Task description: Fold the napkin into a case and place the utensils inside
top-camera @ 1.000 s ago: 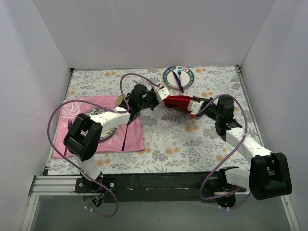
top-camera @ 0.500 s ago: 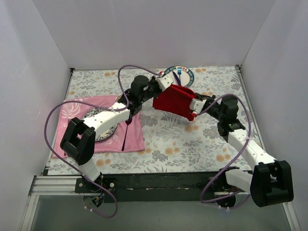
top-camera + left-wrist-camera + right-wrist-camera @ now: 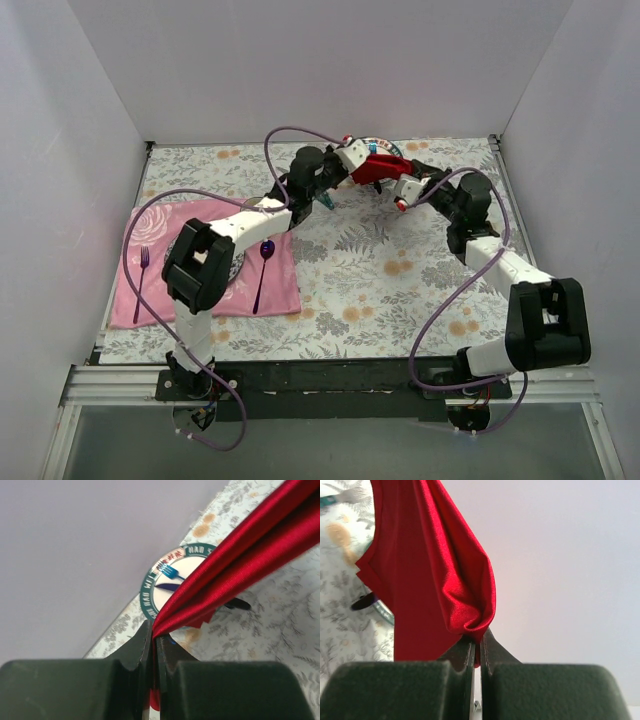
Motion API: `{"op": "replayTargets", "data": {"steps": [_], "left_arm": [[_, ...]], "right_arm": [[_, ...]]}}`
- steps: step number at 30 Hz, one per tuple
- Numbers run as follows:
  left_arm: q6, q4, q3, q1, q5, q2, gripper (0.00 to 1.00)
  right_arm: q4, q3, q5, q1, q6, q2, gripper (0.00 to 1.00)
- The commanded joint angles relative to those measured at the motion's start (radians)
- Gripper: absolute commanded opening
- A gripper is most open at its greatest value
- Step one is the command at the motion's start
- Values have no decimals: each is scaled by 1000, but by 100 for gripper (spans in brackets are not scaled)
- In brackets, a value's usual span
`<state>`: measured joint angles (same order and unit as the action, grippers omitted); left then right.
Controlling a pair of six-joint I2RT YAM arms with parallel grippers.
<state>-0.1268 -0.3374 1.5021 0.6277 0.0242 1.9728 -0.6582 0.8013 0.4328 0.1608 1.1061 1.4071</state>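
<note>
Top external: napkin point(image 3: 375, 168) pinched aloft, near back wall point(image 3: 320, 70).

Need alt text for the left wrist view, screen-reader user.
The left jaws, shut, pinch the red napkin, which stretches in folds up to the top right corner. Behind it, a green-rimmed plate holding a blue fork and a dark knife sits on the floral tablecloth beside a white wall.
</note>
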Motion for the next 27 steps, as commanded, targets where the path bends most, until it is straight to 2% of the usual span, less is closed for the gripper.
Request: {"op": "replayTargets", "data": {"steps": [1, 5, 10, 12, 17, 23, 27], "left_arm": [[0, -5, -152, -17, 43, -133, 0], [-25, 104, -327, 6, 218, -227, 0], [-28, 201, -534, 52, 301, -336, 0], [-39, 230, -571, 70, 313, -354, 0], [-69, 271, -646, 102, 316, -390, 0], [-115, 314, -674, 122, 336, -405, 0], [-132, 325, -675, 138, 327, -425, 0]], "right_arm": [[3, -100, 87, -27, 148, -60, 1], [158, -290, 198, -26, 407, -167, 1], [553, -427, 314, -24, 674, -305, 1], [652, -450, 331, -18, 788, -335, 1], [908, -499, 334, -12, 949, -404, 1], [1029, -540, 336, -6, 1058, -476, 1], [1085, -545, 323, -7, 1045, -500, 1]]}}
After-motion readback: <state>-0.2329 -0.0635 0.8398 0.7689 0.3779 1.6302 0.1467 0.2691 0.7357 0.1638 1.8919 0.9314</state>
